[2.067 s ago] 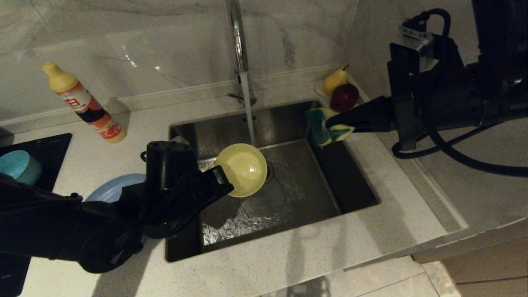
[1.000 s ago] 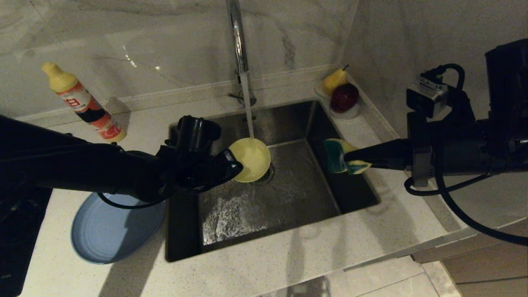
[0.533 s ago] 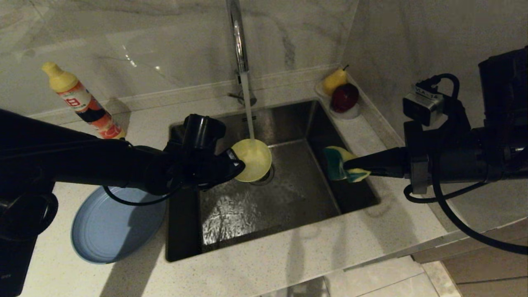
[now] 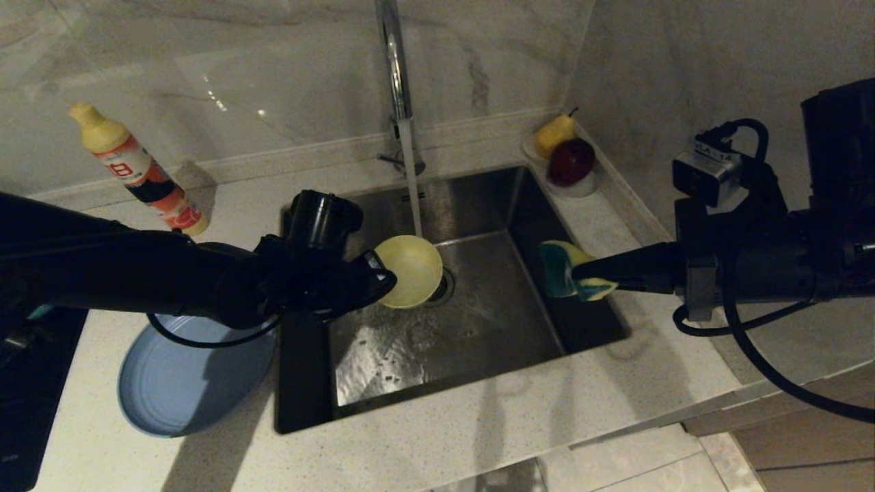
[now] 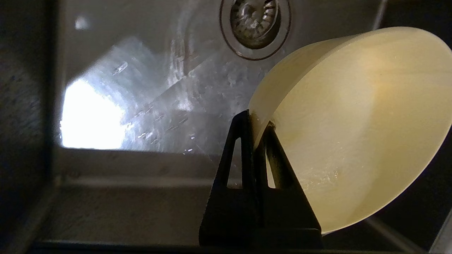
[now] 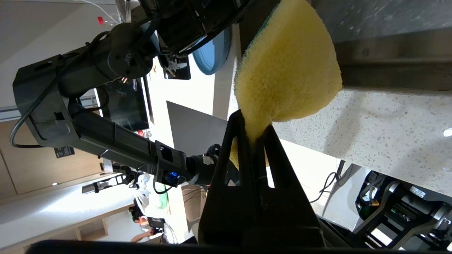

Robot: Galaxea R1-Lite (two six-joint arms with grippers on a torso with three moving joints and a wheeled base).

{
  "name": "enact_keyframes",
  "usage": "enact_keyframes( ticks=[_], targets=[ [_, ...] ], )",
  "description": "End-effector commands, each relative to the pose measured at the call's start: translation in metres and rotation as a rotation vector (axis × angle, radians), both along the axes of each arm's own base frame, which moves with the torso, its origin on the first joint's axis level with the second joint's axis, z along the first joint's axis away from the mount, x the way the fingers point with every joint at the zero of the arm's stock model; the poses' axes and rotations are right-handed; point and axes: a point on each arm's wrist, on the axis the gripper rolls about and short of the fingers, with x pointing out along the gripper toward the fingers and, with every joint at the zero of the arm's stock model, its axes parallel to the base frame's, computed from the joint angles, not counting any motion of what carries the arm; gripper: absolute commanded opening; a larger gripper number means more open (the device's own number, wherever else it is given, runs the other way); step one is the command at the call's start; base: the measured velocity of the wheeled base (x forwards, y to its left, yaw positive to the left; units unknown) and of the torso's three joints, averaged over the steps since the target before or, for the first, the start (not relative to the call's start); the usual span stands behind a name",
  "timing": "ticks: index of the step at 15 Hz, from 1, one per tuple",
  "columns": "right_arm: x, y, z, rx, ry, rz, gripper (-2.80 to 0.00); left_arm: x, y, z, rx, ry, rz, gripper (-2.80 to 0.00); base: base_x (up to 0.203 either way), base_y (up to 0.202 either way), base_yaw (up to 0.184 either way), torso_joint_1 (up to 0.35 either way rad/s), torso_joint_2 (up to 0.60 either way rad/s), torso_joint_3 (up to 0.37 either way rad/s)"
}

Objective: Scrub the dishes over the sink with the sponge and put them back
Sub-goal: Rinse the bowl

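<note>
My left gripper (image 4: pixel 383 277) is shut on the rim of the yellow bowl (image 4: pixel 409 270). It holds the bowl tilted over the sink (image 4: pixel 478 328), just left of the drain (image 5: pixel 255 21). One finger sits inside the bowl (image 5: pixel 353 123) and one outside, with my left gripper (image 5: pixel 257 120) clamped across the wall. Water (image 4: pixel 412 191) runs from the tap (image 4: pixel 393 61) past the bowl's far edge. My right gripper (image 4: pixel 577 275) is shut on the sponge (image 4: pixel 562 270) above the sink's right side, apart from the bowl. The sponge's yellow face (image 6: pixel 286 70) bulges beyond my right gripper (image 6: pixel 253 123). The blue-grey plate (image 4: pixel 178 383) lies on the counter left of the sink.
A detergent bottle (image 4: pixel 137 171) stands at the back left. A pear (image 4: pixel 552 133) and a red apple (image 4: pixel 571 160) sit on a small dish at the sink's back right corner. The black cooktop (image 4: pixel 20 424) lies at the far left.
The right gripper brought the sponge forward and lower from the sink's back right corner. The left arm swung off the plate, uncovering it. In the last second the bowl only shifted slightly.
</note>
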Motion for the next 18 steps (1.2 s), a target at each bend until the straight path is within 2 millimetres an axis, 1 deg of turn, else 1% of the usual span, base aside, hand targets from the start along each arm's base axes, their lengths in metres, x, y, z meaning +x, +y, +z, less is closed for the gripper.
enact_keyframes(
  ticks=[1, 5, 7, 8, 10, 12, 18],
  targets=[
    [-0.001, 0.0, 0.001, 0.004, 0.0, 0.003, -2.8, -0.005, 0.002, 0.003, -0.002, 0.001, 0.004, -2.8, 0.0, 0.0, 0.0, 0.0, 0.0, 0.0],
    [-0.003, -0.001, -0.002, 0.0, 0.01, 0.003, -2.8, -0.013, 0.008, 0.006, 0.014, -0.009, 0.014, -2.8, 0.0, 0.0, 0.0, 0.0, 0.0, 0.0],
    [-0.004, -0.002, -0.005, -0.005, 0.019, 0.003, -2.8, -0.014, 0.012, 0.006, 0.035, -0.014, 0.039, -2.8, 0.0, 0.0, 0.0, 0.0, 0.0, 0.0],
    [-0.005, -0.002, -0.006, -0.005, 0.021, 0.003, -2.8, -0.012, 0.016, 0.006, 0.071, -0.034, 0.083, -2.8, 0.0, 0.0, 0.0, 0.0, 0.0, 0.0],
    [-0.005, -0.002, -0.006, -0.007, 0.021, 0.003, -2.8, -0.007, 0.02, 0.009, 0.092, -0.114, 0.128, -2.8, 0.0, 0.0, 0.0, 0.0, 0.0, 0.0],
    [-0.006, -0.002, -0.006, -0.006, 0.021, 0.005, -2.8, -0.005, 0.025, 0.013, 0.119, -0.246, 0.147, -2.8, 0.0, 0.0, 0.0, 0.0, 0.0, 0.0],
    [-0.004, -0.002, -0.008, -0.008, 0.025, 0.005, -2.8, -0.011, 0.049, 0.005, 0.286, -0.552, 0.165, -2.8, 0.0, 0.0, 0.0, 0.0, 0.0, 0.0]
  ],
)
